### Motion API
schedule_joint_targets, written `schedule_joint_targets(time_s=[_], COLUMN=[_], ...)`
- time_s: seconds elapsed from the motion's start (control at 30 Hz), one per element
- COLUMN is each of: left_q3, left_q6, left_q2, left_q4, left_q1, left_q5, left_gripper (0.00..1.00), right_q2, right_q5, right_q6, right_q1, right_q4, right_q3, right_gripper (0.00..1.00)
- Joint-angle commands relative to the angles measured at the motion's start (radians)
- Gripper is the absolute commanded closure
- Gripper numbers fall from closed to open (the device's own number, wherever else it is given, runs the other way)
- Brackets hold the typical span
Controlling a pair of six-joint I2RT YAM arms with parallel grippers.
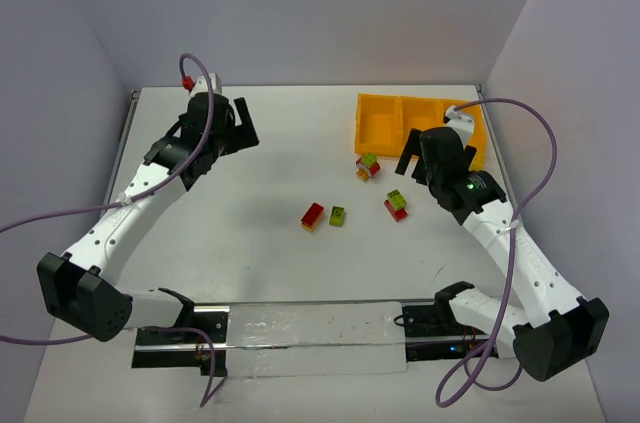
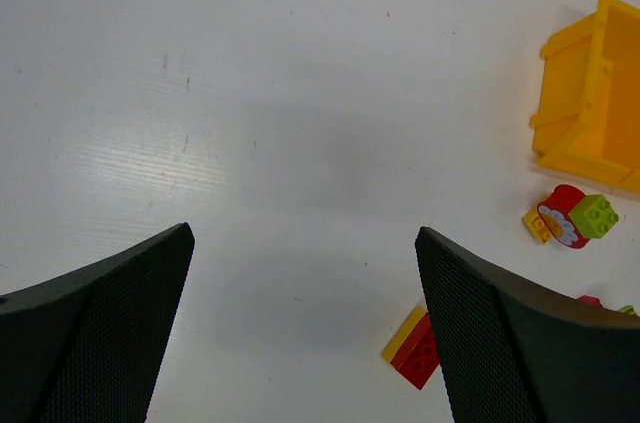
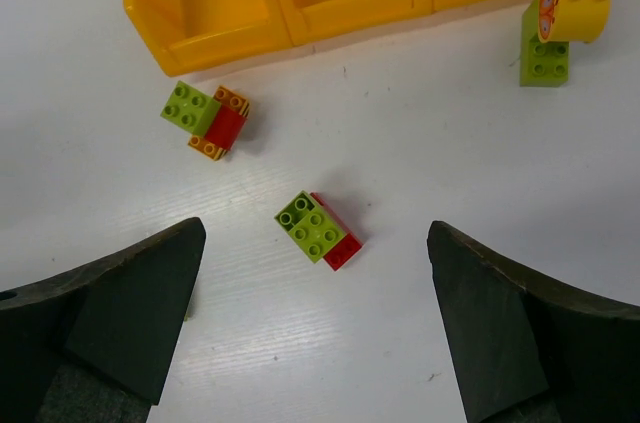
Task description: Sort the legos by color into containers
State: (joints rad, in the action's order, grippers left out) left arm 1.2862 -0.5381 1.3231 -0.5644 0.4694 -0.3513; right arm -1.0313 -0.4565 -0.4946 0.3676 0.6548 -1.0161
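The orange-yellow tray (image 1: 383, 121) stands at the back right, its right part hidden behind my right arm. It also shows in the right wrist view (image 3: 215, 28) and the left wrist view (image 2: 585, 103). A lime, red and yellow cluster (image 1: 368, 165) lies just in front of it. A lime-on-red pair (image 3: 318, 229) lies on the table below my open right gripper (image 3: 316, 278). A red-yellow pair (image 1: 313, 216) and a lime brick (image 1: 338, 215) lie mid-table. A yellow and lime piece (image 3: 562, 13) lies by the tray's right end. My left gripper (image 1: 238, 128) is open and empty at the back left.
White table with grey walls on three sides. In the left wrist view the red-yellow pair (image 2: 415, 348) is partly hidden behind my right finger (image 2: 500, 343), and the cluster (image 2: 572, 218) lies near the tray's corner. A metal rail (image 1: 300, 338) runs along the near edge.
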Motion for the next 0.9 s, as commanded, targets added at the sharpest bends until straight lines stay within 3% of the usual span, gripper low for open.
schedule_joint_targets(time_s=[0.0,0.23,0.37,0.63,0.87], left_q3=[-0.005,-0.040,0.003,0.065,0.098], left_q6=[-0.003,-0.024,-0.024,0.022,0.056], left_q2=[-0.009,-0.010,0.041,0.125,0.162], left_q4=[0.060,0.138,0.102,0.042,0.022], left_q1=[-0.005,-0.005,-0.005,-0.005,-0.005], left_q5=[0.043,0.107,0.143,0.166,0.161], left_gripper=[0.01,0.01,0.01,0.01,0.01], right_q2=[0.019,0.018,-0.051,-0.210,-0.314], right_q5=[-0.007,0.046,0.119,0.074,0.023], right_q6=[-0.035,0.027,0.043,0.027,0.048], right_q1=[-0.004,-0.041,-0.194,-0.409,-0.493], right_q4=[-0.021,-0.024,-0.011,-0.046,-0.138], right_q3=[-0.004,0.005,0.007,-0.009,-0.008], right_gripper=[0.00,0.00,0.00,0.00,0.00])
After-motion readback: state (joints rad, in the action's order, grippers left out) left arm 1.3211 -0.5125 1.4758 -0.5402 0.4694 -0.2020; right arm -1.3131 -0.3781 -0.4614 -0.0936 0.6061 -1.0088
